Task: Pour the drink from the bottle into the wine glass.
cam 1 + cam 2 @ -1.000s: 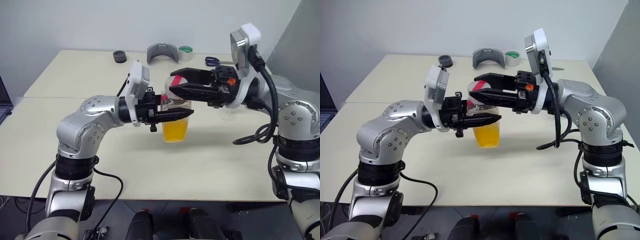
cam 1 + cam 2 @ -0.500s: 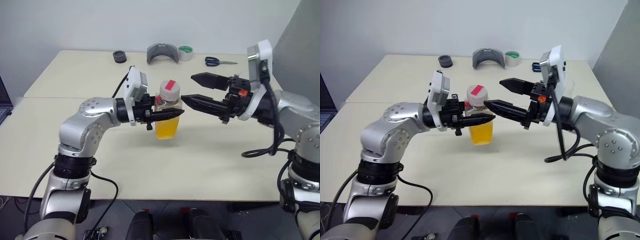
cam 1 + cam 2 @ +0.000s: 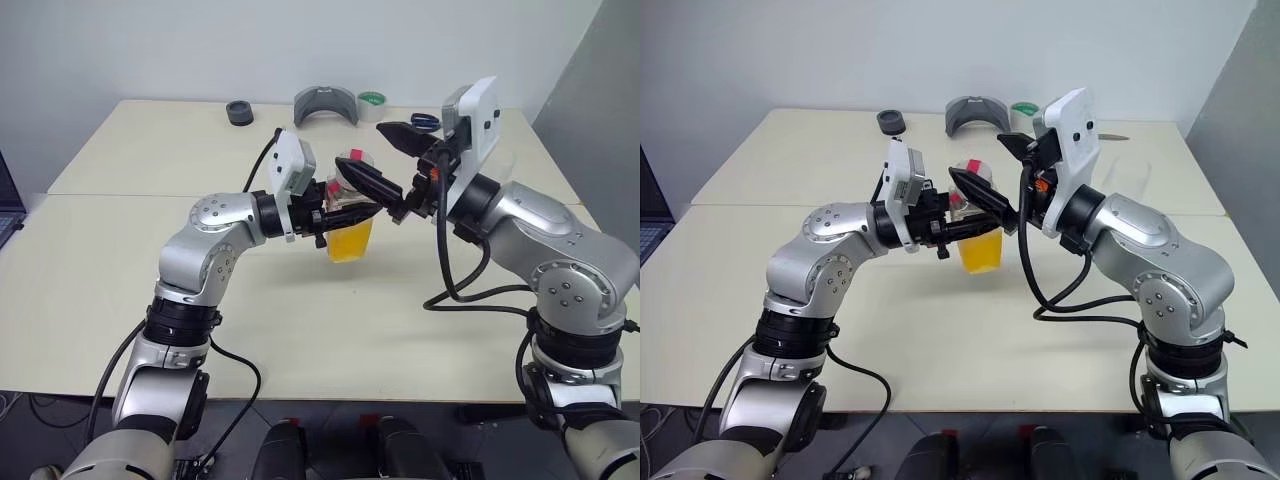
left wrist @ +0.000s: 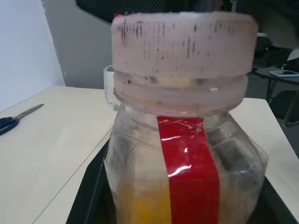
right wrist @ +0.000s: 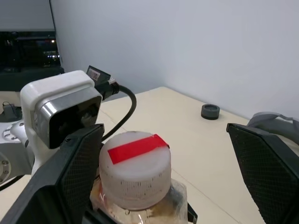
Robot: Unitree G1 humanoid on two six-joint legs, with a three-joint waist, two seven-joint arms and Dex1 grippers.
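The bottle (image 3: 350, 232), clear plastic with a white cap (image 5: 135, 173) and a red strip, is held up in the air above mid-table with the orange drink (image 3: 349, 244) in its lower part. My left gripper (image 3: 364, 210) comes in from the left and is shut on the bottle's shoulder. My right gripper (image 5: 163, 130) reaches in from the right and is open, one finger on each side of the cap without touching it. The wine glass (image 3: 1139, 178) shows faintly on the table behind my right forearm.
Along the table's far edge lie a small black round piece (image 3: 239, 112), a grey curved object (image 3: 325, 105), a roll of tape (image 3: 372, 103) and blue-handled scissors (image 3: 424, 121). A laptop edge (image 3: 5, 205) shows at the far left.
My right gripper let go of the bottle's top, pulled away to the right, opened wide and swung back to straddle the cap. My left gripper carried the bottle a little farther from me.
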